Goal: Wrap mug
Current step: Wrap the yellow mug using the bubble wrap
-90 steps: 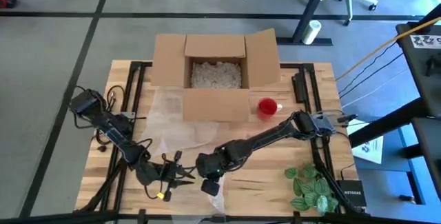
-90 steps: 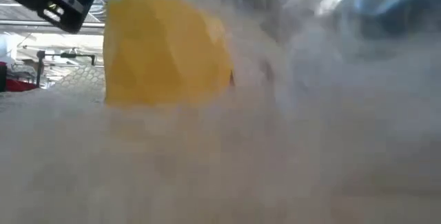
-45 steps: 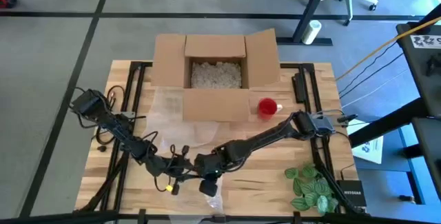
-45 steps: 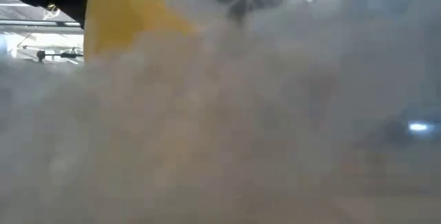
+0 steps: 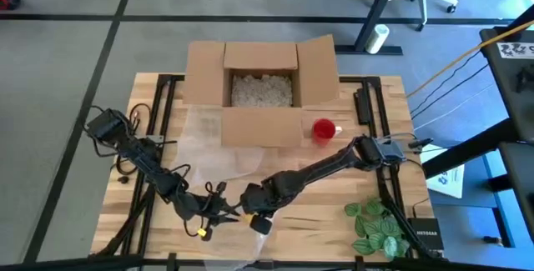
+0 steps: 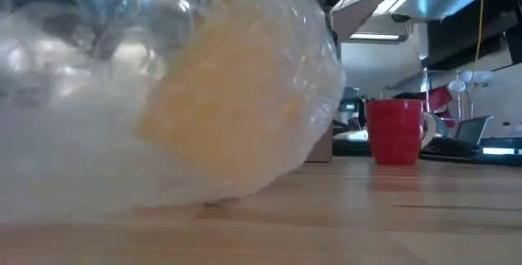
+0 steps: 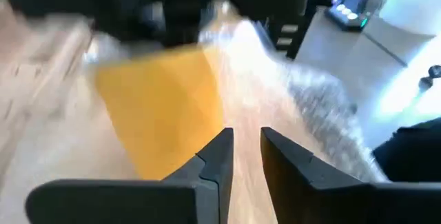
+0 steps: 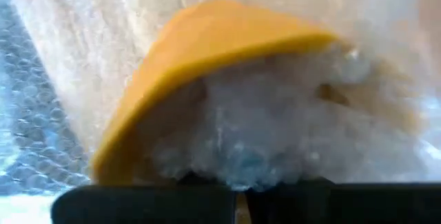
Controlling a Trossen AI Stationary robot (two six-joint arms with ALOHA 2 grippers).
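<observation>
1. I am seeing two dark, slender arms, each built of jointed black segments.
2. The left arm is carrying loose black cables looping along its length, with a boxy black housing at its base end.
3. The right arm is showing a pale grey patch near its base joint.
4. The left pincer is showing two flat, matte black fingers with angular, bevelled tips, rising from a broad black bar.
5. The right pincer is appearing only as a plain black bar.
</observation>
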